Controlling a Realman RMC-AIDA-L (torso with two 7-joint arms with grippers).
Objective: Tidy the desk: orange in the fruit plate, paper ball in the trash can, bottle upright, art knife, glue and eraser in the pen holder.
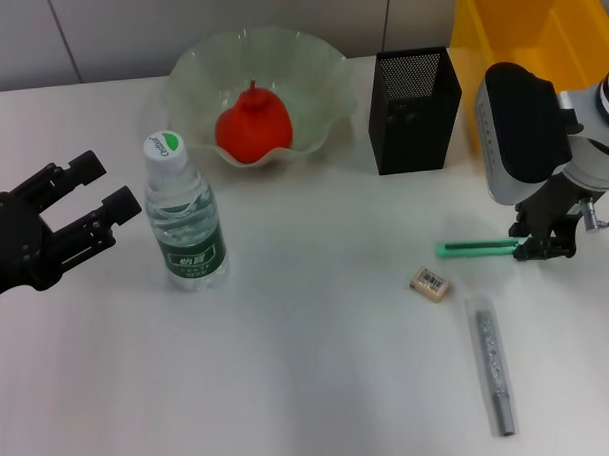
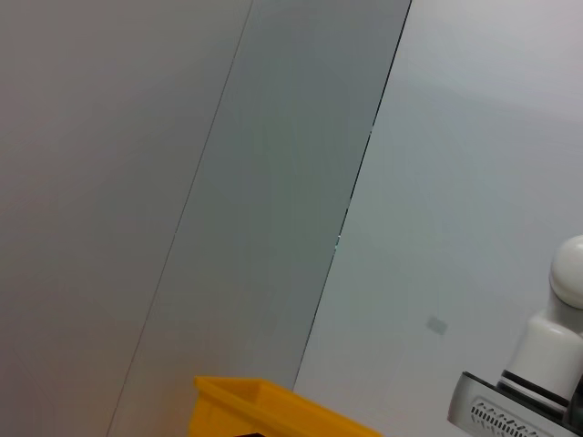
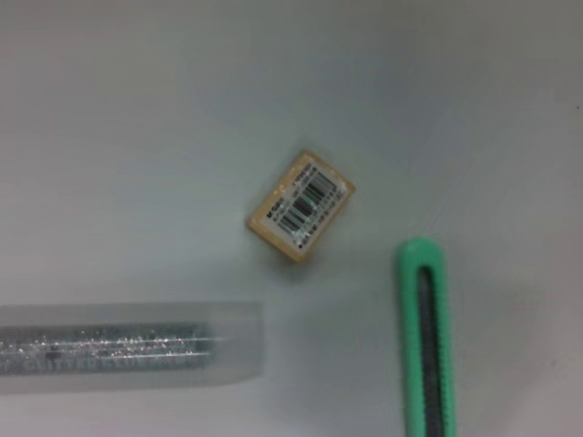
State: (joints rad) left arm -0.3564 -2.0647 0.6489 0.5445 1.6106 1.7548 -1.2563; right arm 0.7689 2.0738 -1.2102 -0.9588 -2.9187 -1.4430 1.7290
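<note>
A white table (image 1: 290, 389) fills the head view, with a grey wall behind it and a yellow bin (image 1: 538, 30) at upper right. The orange (image 1: 253, 123) already sits in the fruit plate (image 1: 309, 63) at top centre, and the bottle (image 1: 184, 217) stands upright at centre left, so those steps look done. No paper ball is visible.

At right, the right hand (image 1: 540, 248) is closed on one end of the green art knife (image 1: 475, 248), which lies just off or on the table, well short of the black pen holder (image 1: 413, 109) at upper centre right. The eraser (image 1: 431, 283) and the glue (image 1: 492, 367) lie loose at lower right. The left hand (image 1: 84, 211) hangs with fingers spread at the left edge, near the bottle.
</note>
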